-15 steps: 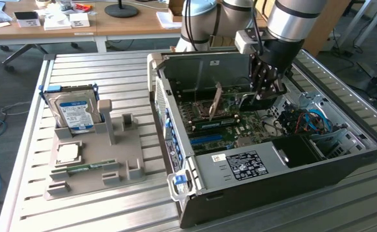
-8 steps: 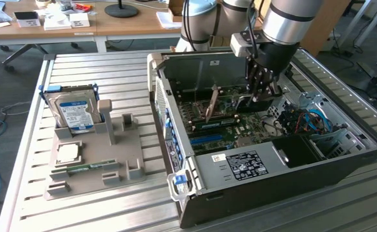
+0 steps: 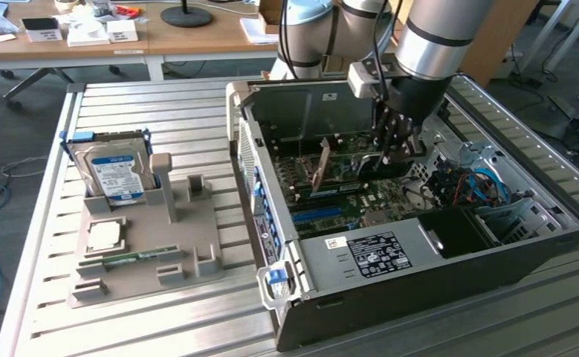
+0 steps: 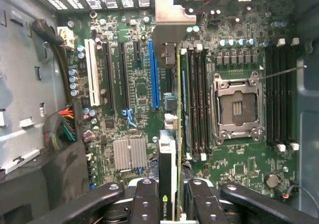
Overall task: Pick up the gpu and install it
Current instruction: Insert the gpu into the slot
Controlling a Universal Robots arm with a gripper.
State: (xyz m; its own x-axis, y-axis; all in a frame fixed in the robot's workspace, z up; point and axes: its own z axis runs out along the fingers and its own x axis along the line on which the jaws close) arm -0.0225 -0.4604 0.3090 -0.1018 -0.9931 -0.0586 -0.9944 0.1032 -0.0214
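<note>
— Where is the gpu (image 4: 168, 157) found?

— It is held edge-on inside the open computer case (image 3: 418, 279), above the motherboard (image 4: 137, 87). In the wrist view its thin edge is seen just beside the long blue slot (image 4: 154, 74), on the side toward the processor socket (image 4: 238, 109). Its silver end bracket (image 4: 172, 20) is turned toward the case's vented wall.

— And the gripper (image 4: 172, 196)?

— It is closed on the gpu. The card's black face is pinched between the two dark fingers (image 4: 145, 199). In the exterior view the gripper (image 3: 396, 145) is lowered into the case from twelve o'clock, and the green card (image 3: 354, 165) is seen at about eight o'clock from it.

— Is the card seated in a slot?

— That cannot be told; its lower edge is hidden by the card itself.

— What else is laid out?

— On the slatted metal table (image 3: 170, 104), at nine o'clock from the case in the exterior view, a grey fixture (image 3: 175, 245) is placed. A blue-labelled hard drive (image 3: 119, 172) is propped upright at the fixture's twelve o'clock end, well apart from the gripper.
</note>
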